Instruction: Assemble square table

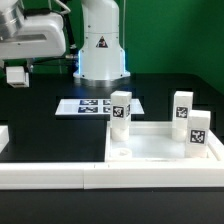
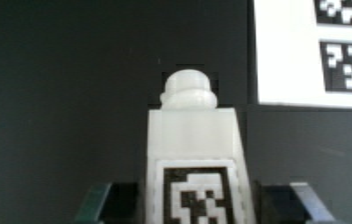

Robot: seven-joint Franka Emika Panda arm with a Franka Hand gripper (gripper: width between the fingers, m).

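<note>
The white square table slab (image 1: 150, 148) lies inside the corner of the border wall. Three white tagged legs stand upright at its corners: one at the far left (image 1: 120, 108), one at the far right (image 1: 182, 105), one at the near right (image 1: 198, 130). The near-left corner socket (image 1: 120, 155) is bare. My gripper (image 1: 15, 72) is high at the exterior view's left, well away from the slab. In the wrist view my gripper (image 2: 194, 205) is shut on the fourth leg (image 2: 194, 130), whose rounded peg end points away from the jaws over the black table.
The marker board (image 1: 95, 105) lies behind the slab, in front of the robot base; it also shows in the wrist view (image 2: 324, 50). The long low white border wall (image 1: 50, 176) runs along the front and up the right side.
</note>
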